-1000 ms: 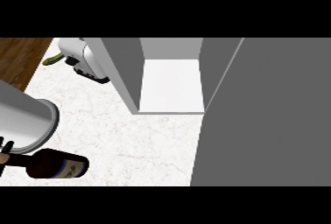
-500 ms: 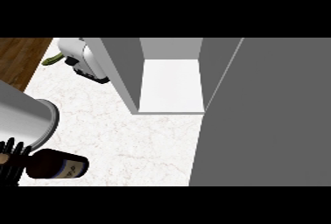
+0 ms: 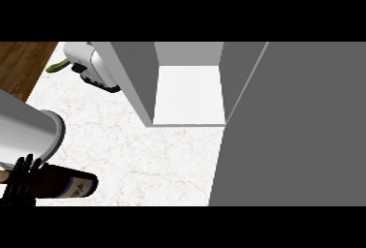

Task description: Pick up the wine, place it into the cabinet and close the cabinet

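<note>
The wine bottle (image 3: 68,184) is dark with a pale label and stands upright on the marble counter (image 3: 150,155) at the lower left. My left hand (image 3: 22,181) is at its top end, black fingers at the bottle's neck and shoulder. A grey cylindrical object stands beyond it. The cabinet (image 3: 190,94) stands open at the upper middle, showing a bare white shelf. Its grey door (image 3: 300,131) swings out and fills the right side. My right hand does not show.
A white and grey object with a black base (image 3: 97,68) stands at the back left beside the cabinet's left wall, with a small green thing (image 3: 57,65) next to it. Dark wood floor (image 3: 22,63) lies beyond the counter's left edge.
My left hand has come further into view from the lower left and its fingers now are at the bottle's neck and shoulder. The bottle has stayed in place.
</note>
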